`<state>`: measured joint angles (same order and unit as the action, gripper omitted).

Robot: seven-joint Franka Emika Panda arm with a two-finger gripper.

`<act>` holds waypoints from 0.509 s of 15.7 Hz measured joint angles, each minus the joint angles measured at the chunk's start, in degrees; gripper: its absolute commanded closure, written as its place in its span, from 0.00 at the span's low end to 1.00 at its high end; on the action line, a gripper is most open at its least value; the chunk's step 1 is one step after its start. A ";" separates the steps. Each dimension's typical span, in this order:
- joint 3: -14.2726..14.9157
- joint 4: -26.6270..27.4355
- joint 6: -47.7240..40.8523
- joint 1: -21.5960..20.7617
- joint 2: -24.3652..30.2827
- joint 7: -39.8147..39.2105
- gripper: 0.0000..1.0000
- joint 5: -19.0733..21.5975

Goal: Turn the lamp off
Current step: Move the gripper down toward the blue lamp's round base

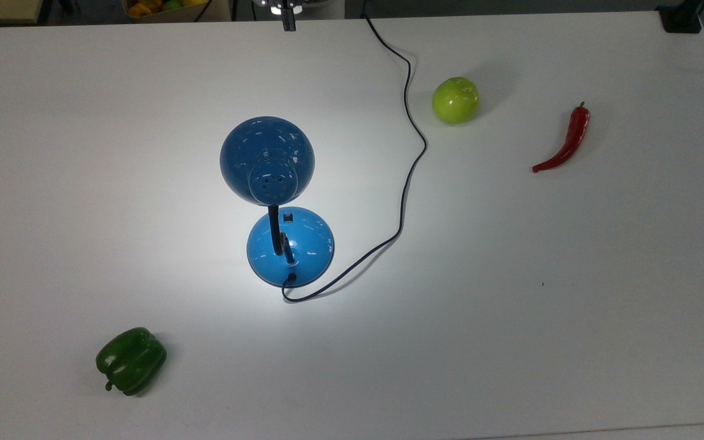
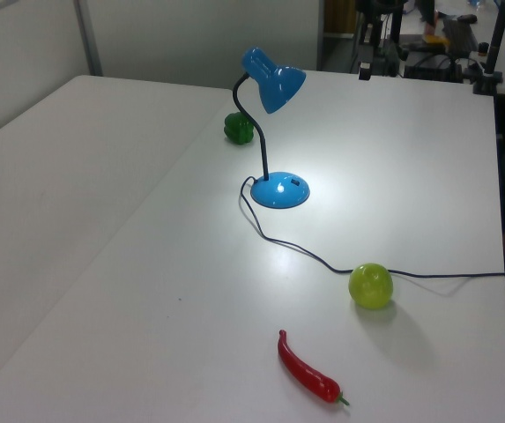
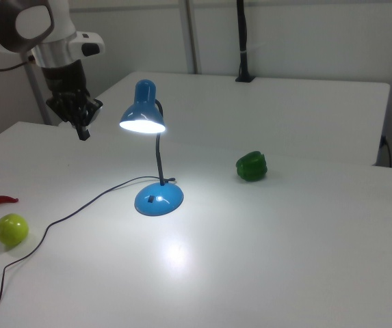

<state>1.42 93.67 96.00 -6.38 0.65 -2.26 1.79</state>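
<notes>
Fingers pressed together with nothing between them, the gripper [image 3: 83, 132] hangs above the table [image 1: 572, 293] at about ten o'clock from the lamp [image 3: 156, 154] in the right view, well apart from it. Mid-table, the lamp is lit. Across the top view run a green bell pepper [image 1: 131, 360], the lamp's cord [image 1: 410, 165], a green apple [image 1: 455, 100] and a red chili [image 1: 566, 142].

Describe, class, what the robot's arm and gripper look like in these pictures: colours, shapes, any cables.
The arm is glossy white with rounded joint housings and a grey round cap. A black gripper with two slim dark fingers hangs from the wrist. A thin dark cable loops beside the arm.
</notes>
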 measured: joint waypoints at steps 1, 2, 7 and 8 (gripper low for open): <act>0.00 0.07 0.00 0.00 -0.01 -0.04 1.00 0.26; 0.00 0.17 0.00 0.00 -0.02 -0.09 1.00 0.37; -0.01 1.52 0.00 -0.03 -0.09 -0.46 1.00 0.44; -0.01 1.88 0.00 -0.04 -0.13 -0.50 1.00 0.44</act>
<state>1.41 95.55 96.01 -6.42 0.52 -2.76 2.24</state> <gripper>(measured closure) 0.991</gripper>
